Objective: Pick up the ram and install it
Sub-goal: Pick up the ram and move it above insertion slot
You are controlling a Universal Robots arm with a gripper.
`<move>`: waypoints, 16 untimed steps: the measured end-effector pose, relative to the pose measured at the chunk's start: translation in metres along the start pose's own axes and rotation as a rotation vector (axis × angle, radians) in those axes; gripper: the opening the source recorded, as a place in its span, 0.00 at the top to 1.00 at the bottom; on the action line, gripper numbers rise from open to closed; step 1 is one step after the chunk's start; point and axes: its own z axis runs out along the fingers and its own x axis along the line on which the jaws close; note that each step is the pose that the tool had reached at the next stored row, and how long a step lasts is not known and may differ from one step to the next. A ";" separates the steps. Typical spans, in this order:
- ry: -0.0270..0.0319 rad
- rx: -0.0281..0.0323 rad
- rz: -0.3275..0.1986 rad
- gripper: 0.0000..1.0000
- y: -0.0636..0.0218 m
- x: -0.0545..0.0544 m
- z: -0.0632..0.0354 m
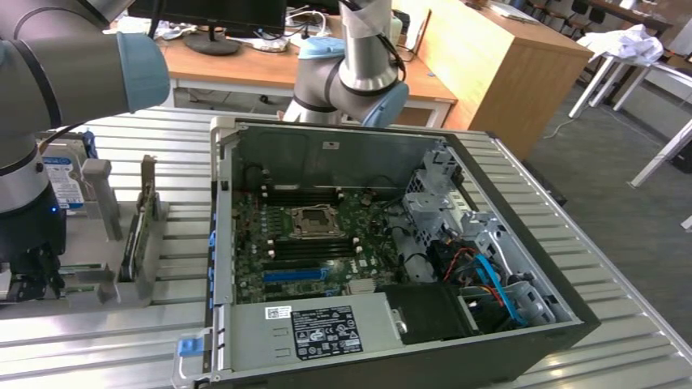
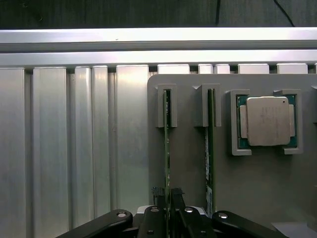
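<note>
The ram point(image 2: 167, 148) is a thin green stick standing on edge in the left slot of a grey holder point(image 2: 188, 163). My gripper point(image 2: 167, 194) reaches over one end of it, with a dark finger pressed against each side of the stick, so it is shut on the ram. A second green stick point(image 2: 210, 148) stands in the neighbouring slot, untouched. In the exterior view my gripper point(image 1: 32, 279) hangs low over the grey holder point(image 1: 92, 284) at that view's left, well apart from the open computer case point(image 1: 222, 243).
A silver processor point(image 2: 267, 121) lies in a pocket of the holder beside the sticks. In the case, the motherboard point(image 1: 308, 235) shows long black slots point(image 1: 308, 197) and a blue slot point(image 1: 294, 275). A power supply point(image 1: 313, 328) fills the near corner. Ribbed aluminium table point(image 1: 605, 324) surrounds everything.
</note>
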 end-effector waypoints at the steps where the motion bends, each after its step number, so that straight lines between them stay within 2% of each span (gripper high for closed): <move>1: 0.0000 0.0000 0.000 0.81 0.0000 0.000 0.0000; 4: -0.0001 0.0000 0.000 0.82 0.0000 0.000 0.0000; 5: 0.0001 0.0000 0.000 0.88 0.0000 0.000 0.0000; 16: 0.0001 -0.0001 -0.003 0.88 0.0000 0.000 0.0000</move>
